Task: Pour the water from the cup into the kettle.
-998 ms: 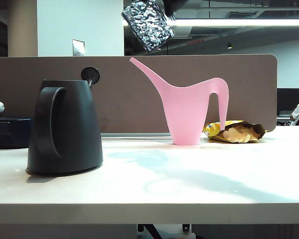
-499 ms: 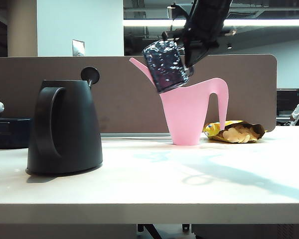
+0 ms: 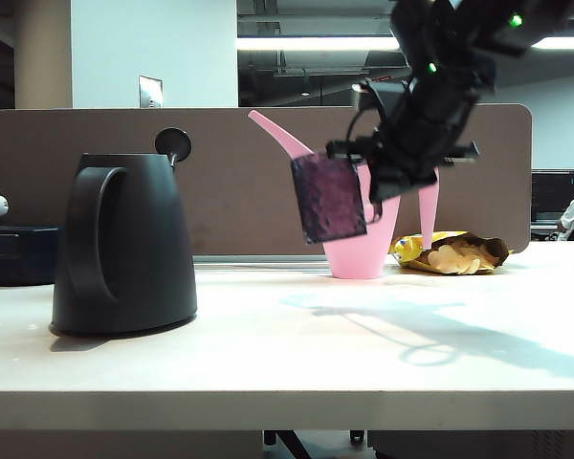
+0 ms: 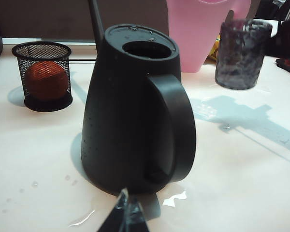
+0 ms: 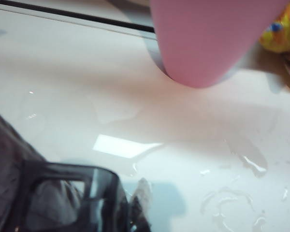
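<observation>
The black kettle stands on the left of the table, its top opening uncovered and its spout raised behind it. The dimpled purplish cup hangs in the air to the kettle's right, nearly upright, in front of the pink watering can. My right gripper is shut on its thin handle; the cup fills one corner of the right wrist view beside the gripper. My left gripper sits low in front of the kettle, its tips together on nothing. The cup also shows beyond the kettle.
A pink watering can stands mid-table behind the cup, with an opened snack bag to its right. A black mesh holder with an orange ball sits beyond the kettle. Water puddles lie on the white tabletop. A brown partition backs the table.
My right arm has come down and to the right with the cup, from high and tipped over near the top of the exterior view to nearly upright at the watering can's height.
</observation>
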Motion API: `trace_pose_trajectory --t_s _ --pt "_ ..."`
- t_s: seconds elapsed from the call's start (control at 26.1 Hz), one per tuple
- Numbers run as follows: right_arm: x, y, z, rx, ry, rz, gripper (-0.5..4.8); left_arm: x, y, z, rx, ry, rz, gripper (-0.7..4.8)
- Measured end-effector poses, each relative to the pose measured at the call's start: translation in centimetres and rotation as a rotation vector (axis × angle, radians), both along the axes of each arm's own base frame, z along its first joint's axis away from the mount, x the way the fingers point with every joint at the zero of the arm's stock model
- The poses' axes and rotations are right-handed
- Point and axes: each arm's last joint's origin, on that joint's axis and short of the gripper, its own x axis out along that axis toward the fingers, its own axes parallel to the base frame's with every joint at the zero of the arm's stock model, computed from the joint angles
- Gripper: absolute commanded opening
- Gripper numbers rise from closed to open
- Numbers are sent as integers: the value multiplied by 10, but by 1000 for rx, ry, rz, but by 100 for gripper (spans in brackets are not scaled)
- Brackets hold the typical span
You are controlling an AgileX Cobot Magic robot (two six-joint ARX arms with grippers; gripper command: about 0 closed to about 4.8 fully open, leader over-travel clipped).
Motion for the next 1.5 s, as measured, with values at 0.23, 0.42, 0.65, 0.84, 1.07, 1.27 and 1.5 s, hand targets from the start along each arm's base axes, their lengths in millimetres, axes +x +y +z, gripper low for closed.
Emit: trace_pose_trajectory --t_s 0.23,0.42,0.65,0.84,1.07,1.27,1.5 --pt "-10 -12 -32 112 -51 -42 -7 0 0 0 0 -1 0 -5" --pt "-20 -20 -58 113 -44 -56 -7 0 0 0 0 -3 0 -5" --pt "-15 -18 -73 123 -60 -55 -7 0 0 0 0 -5 0 -5" --pt "-13 -16 -85 116 -45 -55 -7 0 0 1 0 -10 0 -5" --pt "-10 -16 -94 109 -43 -73 -7 0 0 1 -1 -12 0 -5" --pt "-8 -16 -98 106 -40 -90 64 0 0 1 -1 -14 0 -5" --pt "-13 -18 -93 78 5 -99 65 0 0 2 -1 -19 0 -5"
